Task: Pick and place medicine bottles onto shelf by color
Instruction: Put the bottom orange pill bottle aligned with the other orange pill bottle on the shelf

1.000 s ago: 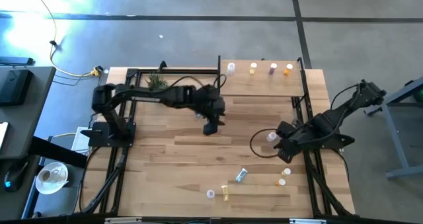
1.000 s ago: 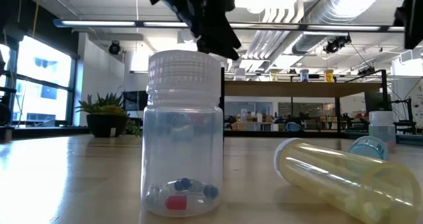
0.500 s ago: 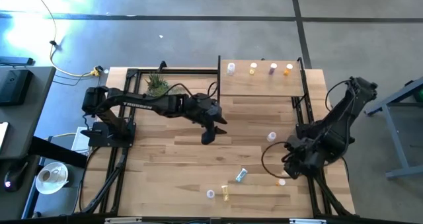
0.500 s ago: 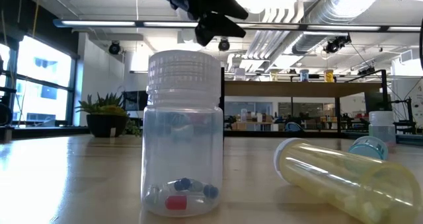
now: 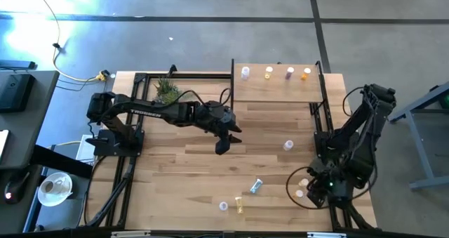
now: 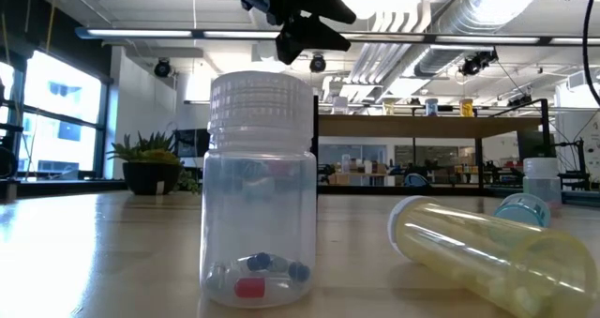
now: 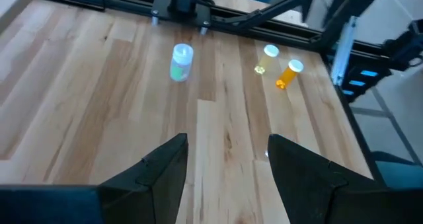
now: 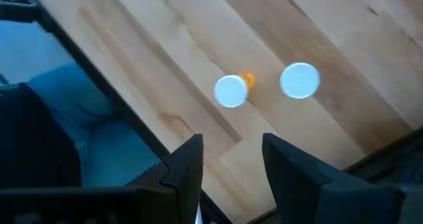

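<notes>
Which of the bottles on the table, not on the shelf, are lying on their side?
Two: the pale blue bottle and the yellow bottle near the table's front edge. The others there stand upright, showing round white caps.

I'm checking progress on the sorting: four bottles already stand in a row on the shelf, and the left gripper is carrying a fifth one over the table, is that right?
Not quite. The left gripper is open and empty, as the left wrist view shows: only bare table lies between its fingers. The four bottles in a row on the shelf are right, seen in the high view.
</notes>
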`<state>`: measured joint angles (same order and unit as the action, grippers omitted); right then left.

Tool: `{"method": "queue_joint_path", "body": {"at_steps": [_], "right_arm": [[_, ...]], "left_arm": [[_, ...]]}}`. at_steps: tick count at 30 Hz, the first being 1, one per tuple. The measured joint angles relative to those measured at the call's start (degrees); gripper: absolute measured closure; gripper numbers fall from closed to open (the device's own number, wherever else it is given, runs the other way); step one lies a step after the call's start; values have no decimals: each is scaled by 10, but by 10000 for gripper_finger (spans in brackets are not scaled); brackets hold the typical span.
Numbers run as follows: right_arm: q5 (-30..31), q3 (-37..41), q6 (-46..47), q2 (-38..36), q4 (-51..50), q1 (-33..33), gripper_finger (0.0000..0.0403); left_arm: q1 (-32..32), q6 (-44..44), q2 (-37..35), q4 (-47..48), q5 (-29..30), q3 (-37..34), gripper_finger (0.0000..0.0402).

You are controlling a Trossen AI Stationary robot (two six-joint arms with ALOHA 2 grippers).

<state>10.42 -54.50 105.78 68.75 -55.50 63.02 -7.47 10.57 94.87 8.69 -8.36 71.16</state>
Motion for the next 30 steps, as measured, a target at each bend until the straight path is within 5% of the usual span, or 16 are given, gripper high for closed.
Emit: {"method": "queue_joint_path", "body": {"at_steps": [9, 30], "right_arm": [[86, 0, 11, 57, 72, 74, 256], [102, 0, 22, 135, 82, 74, 246]], "left_arm": [[1, 13, 0, 0, 16, 0, 202], [5, 30, 0, 0, 17, 0, 202]]}}
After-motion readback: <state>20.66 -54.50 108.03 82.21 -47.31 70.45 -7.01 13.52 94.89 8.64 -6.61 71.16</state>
